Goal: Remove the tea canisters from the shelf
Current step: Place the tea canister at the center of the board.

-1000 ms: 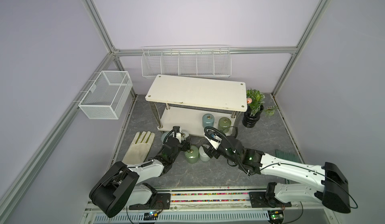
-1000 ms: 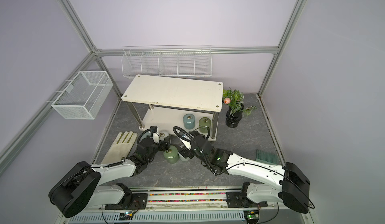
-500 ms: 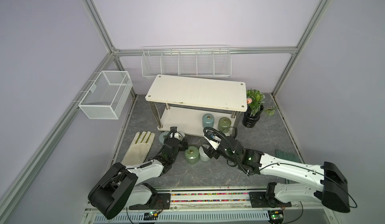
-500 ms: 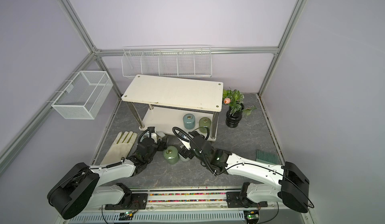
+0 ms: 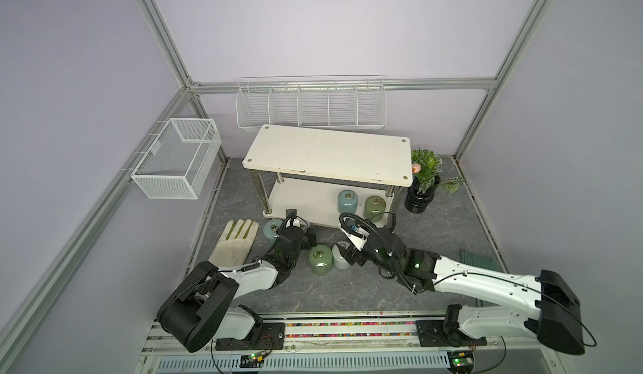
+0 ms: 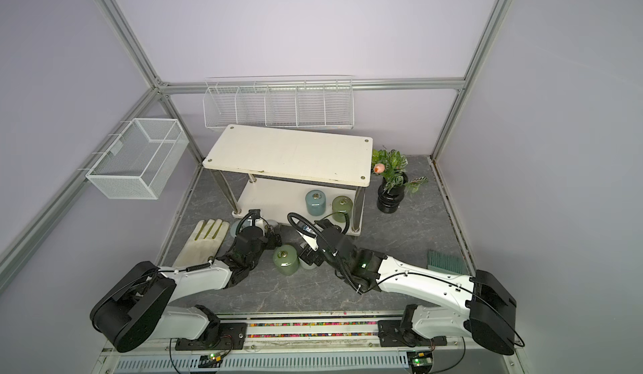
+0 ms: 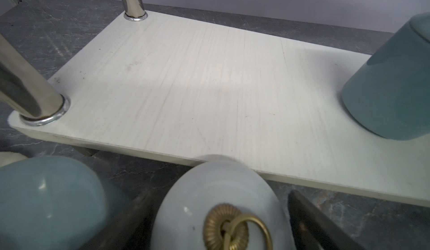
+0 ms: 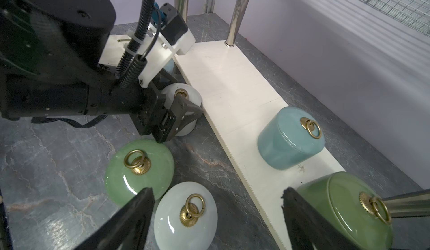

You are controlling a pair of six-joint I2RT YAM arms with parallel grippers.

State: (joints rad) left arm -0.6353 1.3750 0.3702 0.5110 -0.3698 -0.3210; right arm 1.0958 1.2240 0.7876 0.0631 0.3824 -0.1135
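white canister down beside the shelf
my left gripper sits parted astride it on the floor, just off the lower board; i'd back straight out, clear of its ring pull and the blue-grey canister alongside. right gripper hangs wide, empty.

Cream-white shelf; at frame centre, a blue-grey canister and a green canister; dark grey marbled floor; pale cream glove; black vase.

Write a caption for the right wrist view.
Open right gripper near a white canister; blue canister and green canister on the shelf.
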